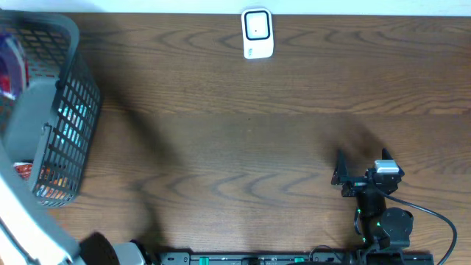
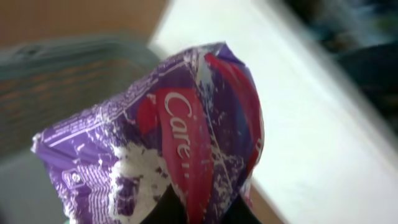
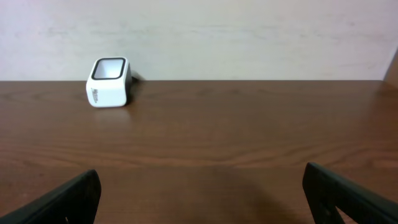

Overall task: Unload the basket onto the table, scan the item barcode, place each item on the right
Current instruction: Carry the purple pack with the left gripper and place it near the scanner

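A crumpled purple and red packet (image 2: 180,137) fills the left wrist view, and my left gripper (image 2: 199,210) is shut on its lower edge, the dark fingers just showing at the bottom. In the overhead view my left gripper is out of sight past the left edge. No barcode shows on the visible side. The white scanner (image 1: 257,33) stands at the table's far edge, also in the right wrist view (image 3: 109,81). My right gripper (image 1: 337,168) rests low at the front right, open and holding nothing (image 3: 205,199).
A grey plastic basket (image 1: 77,110) with several packets inside stands at the left end of the brown wooden table (image 1: 235,140). A pale wall runs behind the scanner. The right arm's base and cable (image 1: 390,221) sit at the front edge.
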`<move>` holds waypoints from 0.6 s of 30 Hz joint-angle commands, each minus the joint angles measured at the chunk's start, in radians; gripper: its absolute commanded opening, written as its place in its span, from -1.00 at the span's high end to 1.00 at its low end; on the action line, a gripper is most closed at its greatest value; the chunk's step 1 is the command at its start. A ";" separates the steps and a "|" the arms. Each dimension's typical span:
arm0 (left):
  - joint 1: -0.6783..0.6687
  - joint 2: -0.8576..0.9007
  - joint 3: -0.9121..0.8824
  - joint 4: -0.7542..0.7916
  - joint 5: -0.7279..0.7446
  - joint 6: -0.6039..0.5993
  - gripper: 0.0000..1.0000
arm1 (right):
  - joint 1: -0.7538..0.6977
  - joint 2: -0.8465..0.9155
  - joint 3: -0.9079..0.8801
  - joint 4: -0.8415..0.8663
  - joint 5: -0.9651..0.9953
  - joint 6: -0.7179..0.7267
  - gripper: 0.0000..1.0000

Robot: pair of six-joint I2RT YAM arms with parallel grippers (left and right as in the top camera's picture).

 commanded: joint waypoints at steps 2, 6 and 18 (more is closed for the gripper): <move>-0.063 -0.120 0.010 0.054 0.171 -0.001 0.85 | -0.010 -0.006 -0.003 -0.002 0.000 0.007 -0.99; -0.196 -0.144 0.010 0.056 0.171 0.040 0.85 | -0.010 -0.006 -0.003 -0.002 0.000 0.007 -0.98; -0.681 -0.019 0.009 0.039 0.108 0.240 0.85 | -0.010 -0.006 -0.003 -0.002 0.000 0.007 -0.99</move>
